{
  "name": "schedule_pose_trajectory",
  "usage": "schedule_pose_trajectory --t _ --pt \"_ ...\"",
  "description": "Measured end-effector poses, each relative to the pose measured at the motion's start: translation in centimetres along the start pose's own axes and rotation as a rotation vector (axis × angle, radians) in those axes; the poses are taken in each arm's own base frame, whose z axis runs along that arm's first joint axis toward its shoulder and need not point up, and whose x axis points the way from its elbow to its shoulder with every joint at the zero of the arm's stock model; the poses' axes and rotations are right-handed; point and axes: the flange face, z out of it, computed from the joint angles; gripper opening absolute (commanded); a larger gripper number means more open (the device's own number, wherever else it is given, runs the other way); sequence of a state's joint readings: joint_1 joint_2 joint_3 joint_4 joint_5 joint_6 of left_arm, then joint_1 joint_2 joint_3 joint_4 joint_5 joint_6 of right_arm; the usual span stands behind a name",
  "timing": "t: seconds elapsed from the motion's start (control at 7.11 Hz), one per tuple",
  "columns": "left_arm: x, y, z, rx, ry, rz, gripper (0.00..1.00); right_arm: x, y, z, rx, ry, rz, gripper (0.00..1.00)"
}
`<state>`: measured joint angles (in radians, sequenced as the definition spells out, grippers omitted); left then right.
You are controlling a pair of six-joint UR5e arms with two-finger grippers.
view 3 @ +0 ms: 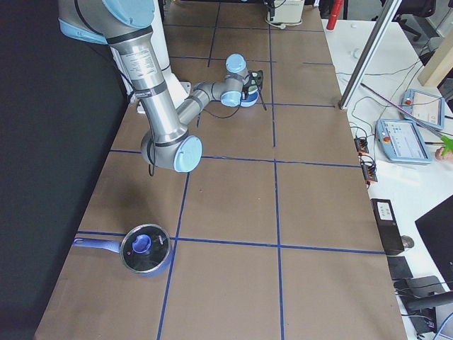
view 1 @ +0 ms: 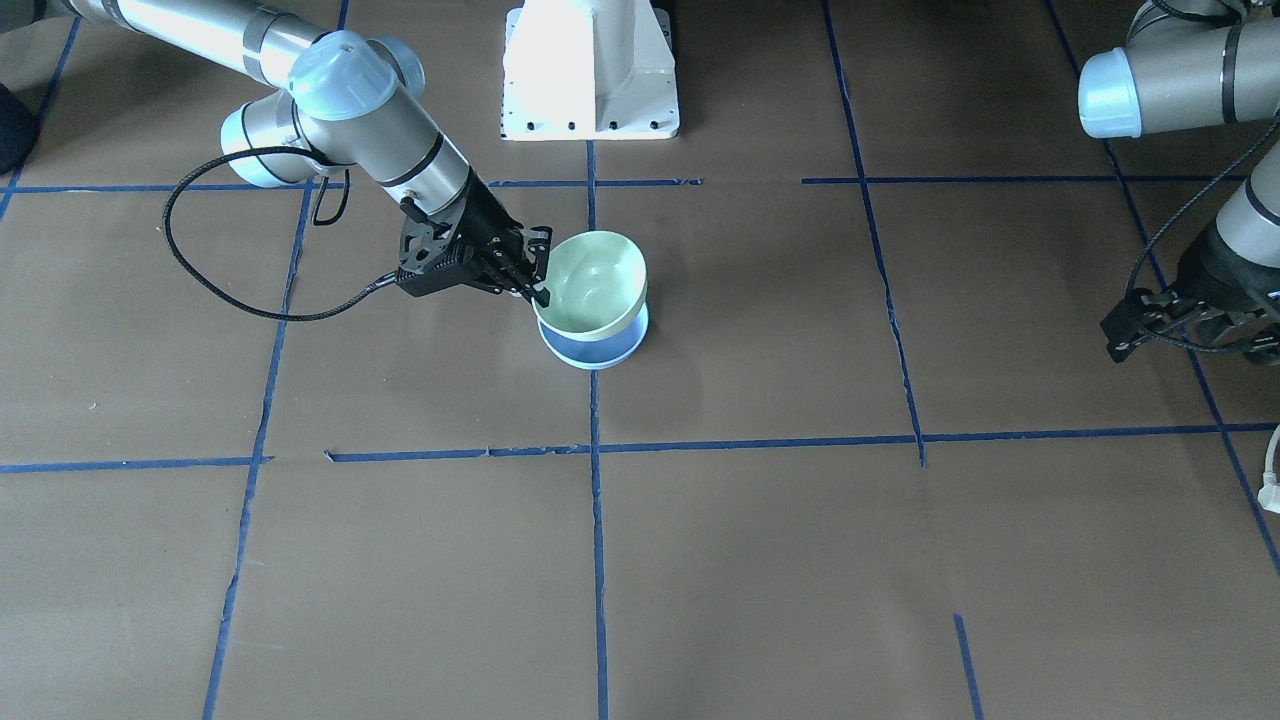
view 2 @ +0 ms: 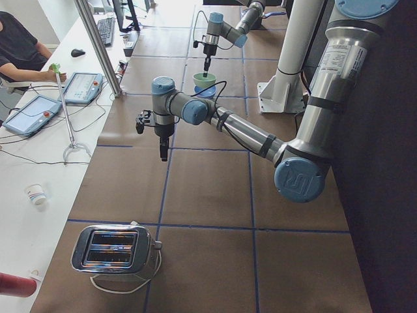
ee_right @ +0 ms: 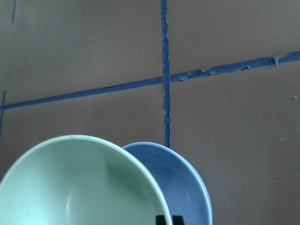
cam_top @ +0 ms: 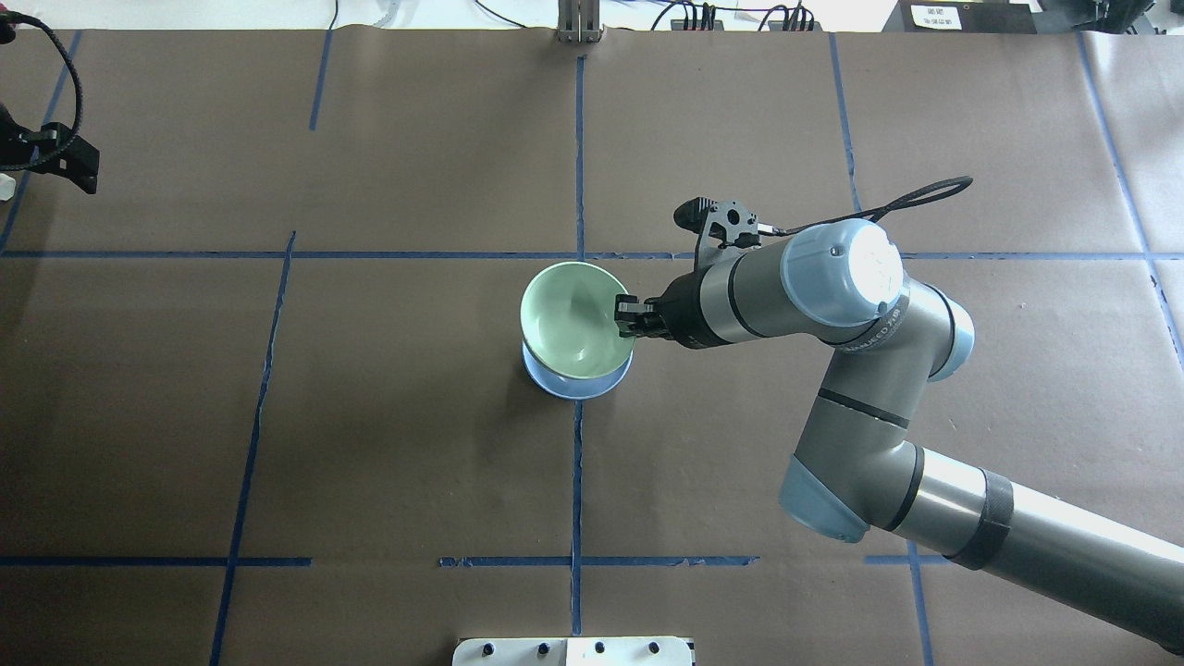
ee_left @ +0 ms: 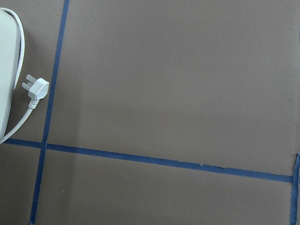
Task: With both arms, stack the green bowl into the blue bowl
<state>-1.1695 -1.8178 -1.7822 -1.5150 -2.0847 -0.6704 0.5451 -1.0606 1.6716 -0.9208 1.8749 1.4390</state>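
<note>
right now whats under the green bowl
The blue bowl, its rim and part of its inside showing. The green bowl, gripped at the rim by the right claw, covers the rest.

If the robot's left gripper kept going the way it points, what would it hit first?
Probably the brown table: the left gripper points straight down, with nothing beneath it; the white plug lies off to one side.

gripper (view 1: 536, 289) on green bowl (view 1: 597, 279), blue bowl (view 1: 596, 350) beneath

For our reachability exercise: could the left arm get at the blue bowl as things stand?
Probably not: the green bowl, held by the right gripper, tilts over the blue bowl, covering most of it.
</note>
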Motion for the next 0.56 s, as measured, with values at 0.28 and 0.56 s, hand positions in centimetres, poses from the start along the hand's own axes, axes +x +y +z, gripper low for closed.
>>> schedule_pose_trajectory --t 0.28,0.56 --pt "-0.14 -0.01 0.11 -0.001 -0.001 -0.002 1.0 -0.23 -0.27 -0.1 0.038 -0.006 0.057 1.0" --pt "-0.42 0.18 0.33 -0.004 -0.004 -0.004 1.0 0.18 -0.94 -0.36 0.056 0.002 0.067 1.0"
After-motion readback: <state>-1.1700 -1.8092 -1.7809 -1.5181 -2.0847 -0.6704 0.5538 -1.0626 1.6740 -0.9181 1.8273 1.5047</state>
